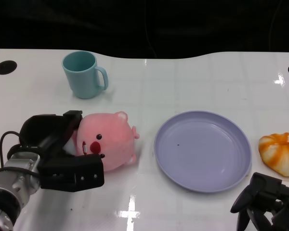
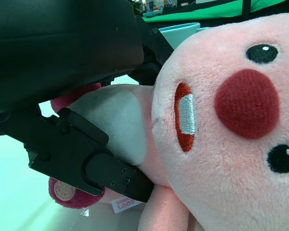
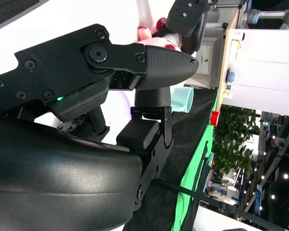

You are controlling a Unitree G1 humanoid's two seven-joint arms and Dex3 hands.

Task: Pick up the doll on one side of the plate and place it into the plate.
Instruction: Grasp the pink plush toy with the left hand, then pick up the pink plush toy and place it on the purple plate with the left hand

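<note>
A pink plush doll [image 1: 108,142] with a red nose lies on the white table just left of the lavender plate [image 1: 202,185]. My left hand [image 1: 62,159] wraps around it from the left, with fingers over its far side and the thumb against its near side. In the left wrist view the doll [image 2: 231,120] fills the picture, and a black finger [image 2: 86,159] presses on its pale belly. My right hand [image 1: 267,202] hangs near the table's front right edge, fingers closed and holding nothing. The plate has nothing in it.
A teal mug [image 1: 84,74] stands behind the doll at the back left. An orange and white plush toy [image 1: 282,153] lies right of the plate, just beyond my right hand. The table's dark far edge runs along the back.
</note>
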